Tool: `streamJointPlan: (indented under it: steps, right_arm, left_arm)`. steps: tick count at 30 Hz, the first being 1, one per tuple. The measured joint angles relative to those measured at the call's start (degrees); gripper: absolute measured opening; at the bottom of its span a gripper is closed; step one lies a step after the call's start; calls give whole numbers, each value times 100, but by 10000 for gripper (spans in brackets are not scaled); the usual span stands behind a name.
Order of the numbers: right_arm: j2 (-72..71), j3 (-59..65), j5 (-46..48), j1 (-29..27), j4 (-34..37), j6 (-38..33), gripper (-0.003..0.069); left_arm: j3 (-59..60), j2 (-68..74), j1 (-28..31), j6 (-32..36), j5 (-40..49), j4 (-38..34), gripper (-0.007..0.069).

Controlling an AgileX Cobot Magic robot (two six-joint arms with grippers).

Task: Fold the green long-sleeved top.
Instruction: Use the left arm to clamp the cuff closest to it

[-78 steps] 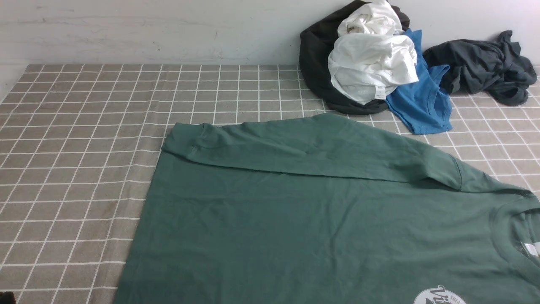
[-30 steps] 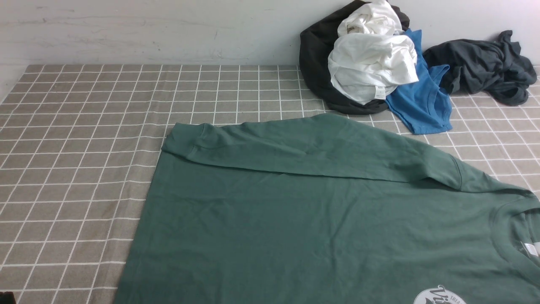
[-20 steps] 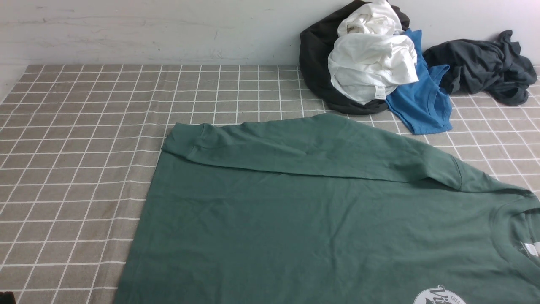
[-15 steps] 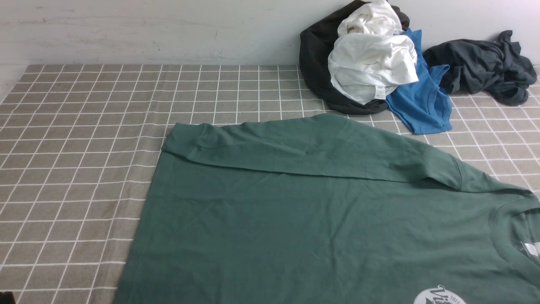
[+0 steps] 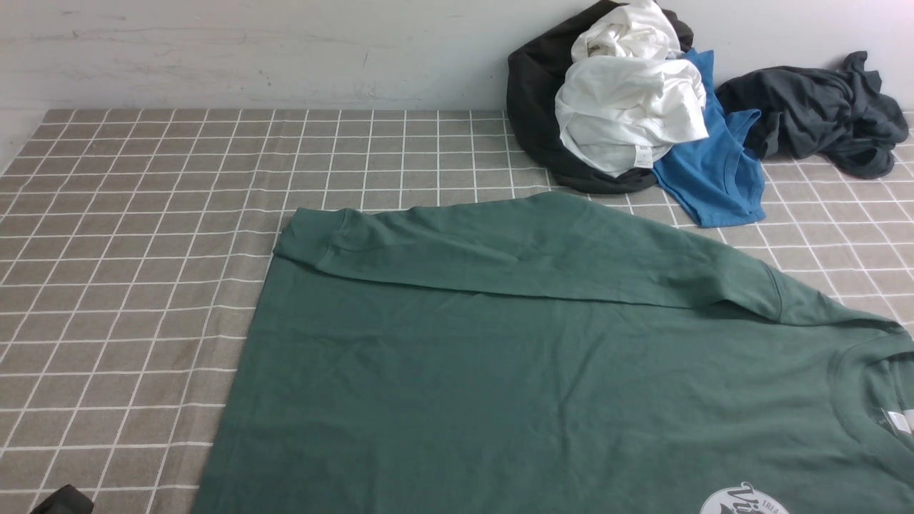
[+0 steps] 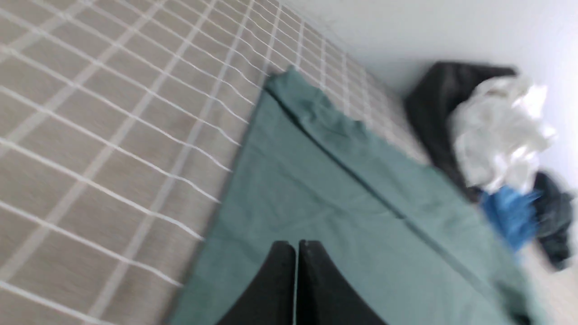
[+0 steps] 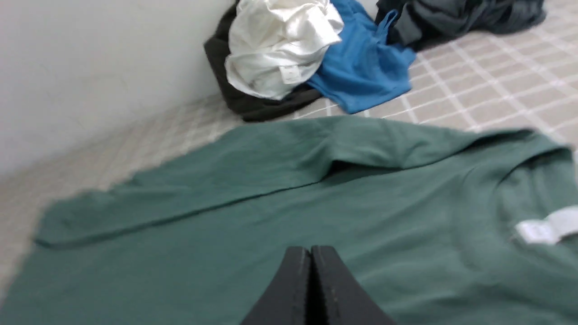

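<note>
The green long-sleeved top lies flat on the checked tablecloth, its far sleeve folded across the body. The neck with a white tag is at the right, the round white logo at the bottom edge. My left gripper is shut and empty above the top's hem side; a black bit of it shows at the front view's bottom left. My right gripper is shut and empty over the top's body; it is outside the front view.
At the back right against the wall sits a pile: a black garment, a white one, a bright blue T-shirt and a dark grey garment. The checked tablecloth spreads to the left.
A black part of the left arm has risen into the front view's bottom left corner. The top and the pile have not moved.
</note>
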Motion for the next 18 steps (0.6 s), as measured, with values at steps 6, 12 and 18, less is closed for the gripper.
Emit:
streamJointPlan:
  steps: [6,12,18]
  right_arm:
    - [0,0,-89,0,2152,645,-15]
    - [0,0,-374,0,2513,88,-15]
    - [0,-7,-461,0,2538,-899,-15]
  left_arm:
    - [0,0,0,-55,-78,-940,-7]
    - [0,0,0,120,-139,-1032,-7]
    - [-405,0,0,1331,56,-1025,-7]
